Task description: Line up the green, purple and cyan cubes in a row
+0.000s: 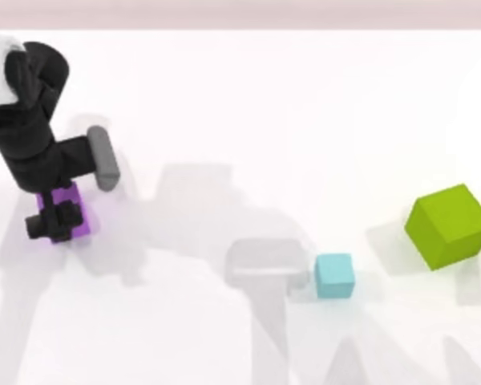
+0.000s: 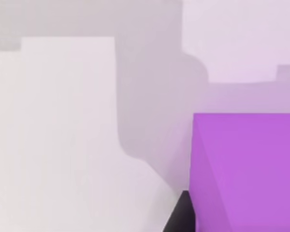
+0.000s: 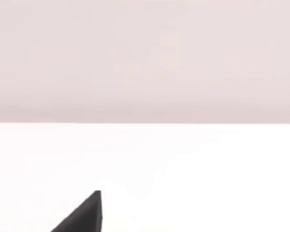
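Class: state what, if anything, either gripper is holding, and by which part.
The left gripper is down around the purple cube; whether it actually grips cannot be told. No other cube is held.

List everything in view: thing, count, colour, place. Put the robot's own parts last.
Matte lime-green cube: one, the largest, on the table's right side, standing free.
Matte pale cyan cube: one, the smallest, right of centre, left of the green cube and apart from it.
Matte violet-purple cube: one, on the table's left side, partly under the left claw; it fills a corner of the left wrist view.
White table: one, under all three cubes.
Left arm: one, black, over the table's left side; left claw down at the purple cube.
Right arm: not in the top view; only a dark claw tip shows in its wrist view.
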{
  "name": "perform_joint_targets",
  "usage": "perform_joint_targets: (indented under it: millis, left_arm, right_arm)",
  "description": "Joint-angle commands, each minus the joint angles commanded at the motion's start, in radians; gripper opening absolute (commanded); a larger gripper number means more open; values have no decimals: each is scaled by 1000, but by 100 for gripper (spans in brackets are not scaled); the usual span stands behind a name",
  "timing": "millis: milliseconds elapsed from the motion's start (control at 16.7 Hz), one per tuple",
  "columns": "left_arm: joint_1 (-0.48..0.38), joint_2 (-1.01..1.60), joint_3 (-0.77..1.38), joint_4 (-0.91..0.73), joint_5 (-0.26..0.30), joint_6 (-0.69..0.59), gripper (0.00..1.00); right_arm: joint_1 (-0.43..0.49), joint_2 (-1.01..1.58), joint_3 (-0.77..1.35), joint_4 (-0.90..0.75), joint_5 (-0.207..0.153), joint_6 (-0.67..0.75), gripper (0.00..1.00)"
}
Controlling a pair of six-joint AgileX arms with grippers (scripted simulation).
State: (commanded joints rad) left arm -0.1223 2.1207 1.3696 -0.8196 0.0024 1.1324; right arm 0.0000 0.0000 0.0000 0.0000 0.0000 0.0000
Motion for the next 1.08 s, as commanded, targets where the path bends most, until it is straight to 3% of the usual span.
perform_joint_targets:
  millis: [420,780,1080]
  left_arm:
    - [-3,-35,16,-45,11,-11,0]
    - [14,-106,138,-247,10,-15,0]
    - [10,-119,156,-273,10,-13,0]
  right_arm:
    - [0,0,0,0,0,0,100]
    - [0,0,0,0,0,0,100]
    - [0,0,0,0,0,0,100]
